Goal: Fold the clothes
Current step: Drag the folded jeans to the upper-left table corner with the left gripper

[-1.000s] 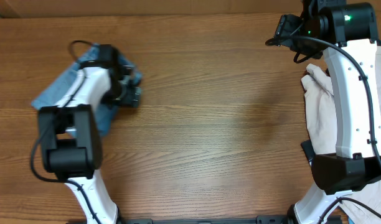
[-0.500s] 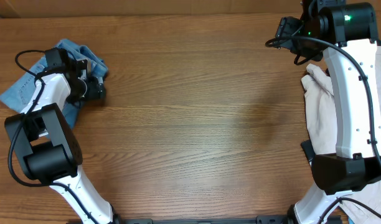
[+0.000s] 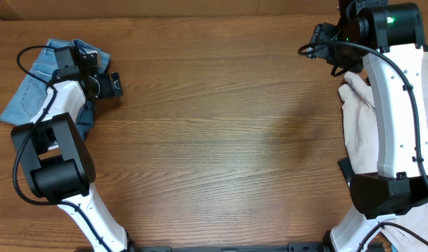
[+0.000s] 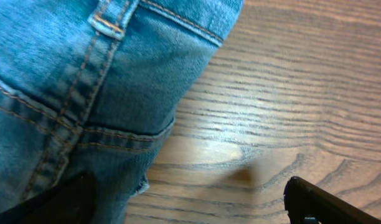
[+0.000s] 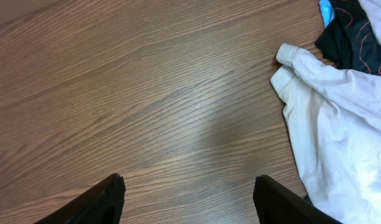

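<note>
Folded blue jeans (image 3: 29,94) lie at the table's far left edge. In the left wrist view the jeans (image 4: 66,81) fill the left half, with seams and a belt loop showing. My left gripper (image 3: 110,84) is open just right of the jeans. In its wrist view (image 4: 190,202) one finger is over the denim edge, the other over bare wood, and nothing is held. My right gripper (image 3: 324,36) is open and empty at the far right back, over bare wood (image 5: 190,199). A white garment (image 3: 357,119) lies crumpled at the right edge, partly under the right arm.
In the right wrist view the white garment (image 5: 340,124) lies right of the fingers, with a dark garment (image 5: 352,31) and a bit of light blue cloth (image 5: 326,9) behind it. The wooden table (image 3: 228,126) spans the space between the arms.
My left arm has swung left and dragged the jeans to the far left edge. Its gripper now sits slightly farther back. The right arm has not moved.
</note>
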